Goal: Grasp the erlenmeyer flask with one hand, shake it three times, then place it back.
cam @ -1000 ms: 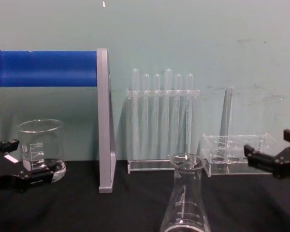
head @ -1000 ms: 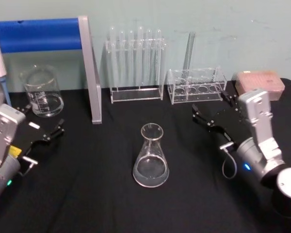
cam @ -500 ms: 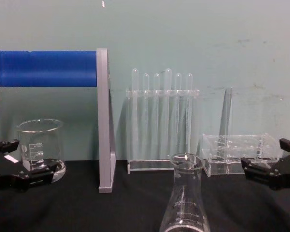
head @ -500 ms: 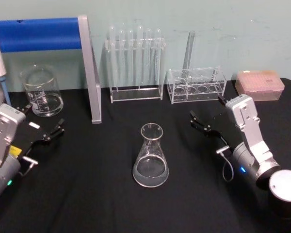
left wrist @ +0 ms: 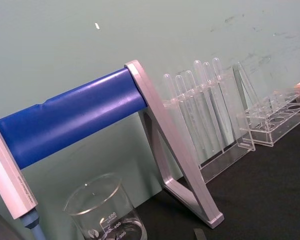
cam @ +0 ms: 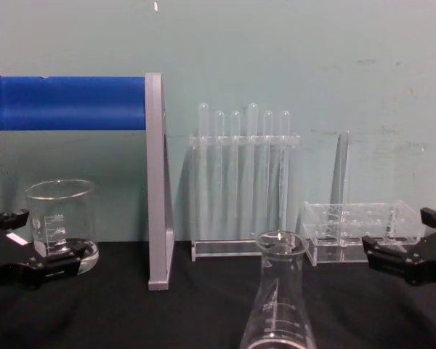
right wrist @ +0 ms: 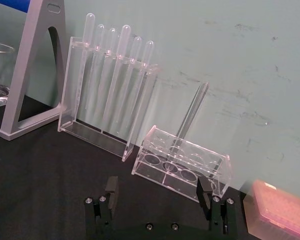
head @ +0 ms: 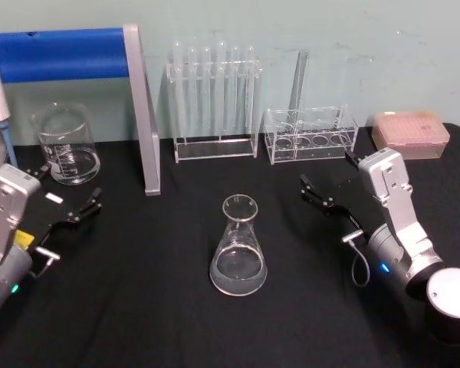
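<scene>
One erlenmeyer flask (head: pixel 238 249) stands upright near the centre of the black worktop (head: pixel 153 307), free of both grippers. In the chest view its neck and flared rim (cam: pixel 280 243) rise from the bottom edge.

Right gripper (head: pixel 330 186) hovers to the right of the flask, well apart from it, near the back-right part of the worktop. Its fingers (right wrist: pixel 111 190) are spread wide and hold nothing. The low clear rack (head: pixel 310 134) stands just behind it along the back edge.

Left gripper (head: pixel 67 201) sits near the left edge of the worktop, its jaws apart and empty, just in front of the glass beaker (head: pixel 65 143).

Along the back edge also stand the blue-barred stand (head: pixel 138 107), the tall test tube rack (head: pixel 215 100) and, at the back-right corner, a pink box (head: pixel 410 132).
</scene>
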You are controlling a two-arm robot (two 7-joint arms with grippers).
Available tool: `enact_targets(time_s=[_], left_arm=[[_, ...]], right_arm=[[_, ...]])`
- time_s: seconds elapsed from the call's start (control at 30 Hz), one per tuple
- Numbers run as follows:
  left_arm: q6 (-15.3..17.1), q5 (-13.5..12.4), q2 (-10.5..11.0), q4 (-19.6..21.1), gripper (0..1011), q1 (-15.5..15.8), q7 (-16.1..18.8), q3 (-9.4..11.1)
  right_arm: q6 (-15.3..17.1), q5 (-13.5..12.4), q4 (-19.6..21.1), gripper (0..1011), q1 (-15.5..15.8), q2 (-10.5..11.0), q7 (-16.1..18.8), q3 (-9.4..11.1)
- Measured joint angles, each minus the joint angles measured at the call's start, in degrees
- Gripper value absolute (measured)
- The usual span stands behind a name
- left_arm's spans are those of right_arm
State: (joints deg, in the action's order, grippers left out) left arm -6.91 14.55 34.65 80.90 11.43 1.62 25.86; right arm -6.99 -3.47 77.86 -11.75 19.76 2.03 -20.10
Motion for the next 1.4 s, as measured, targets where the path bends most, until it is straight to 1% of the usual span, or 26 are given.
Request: enact_targets(time_s=[1.4], left_arm=[[0.0,0.0,0.0,0.0,1001,0.0,0.0,0.0]], right_arm=[[0.0,-0.3,0.2,1002,0.1,0.1,0.2,0.0]])
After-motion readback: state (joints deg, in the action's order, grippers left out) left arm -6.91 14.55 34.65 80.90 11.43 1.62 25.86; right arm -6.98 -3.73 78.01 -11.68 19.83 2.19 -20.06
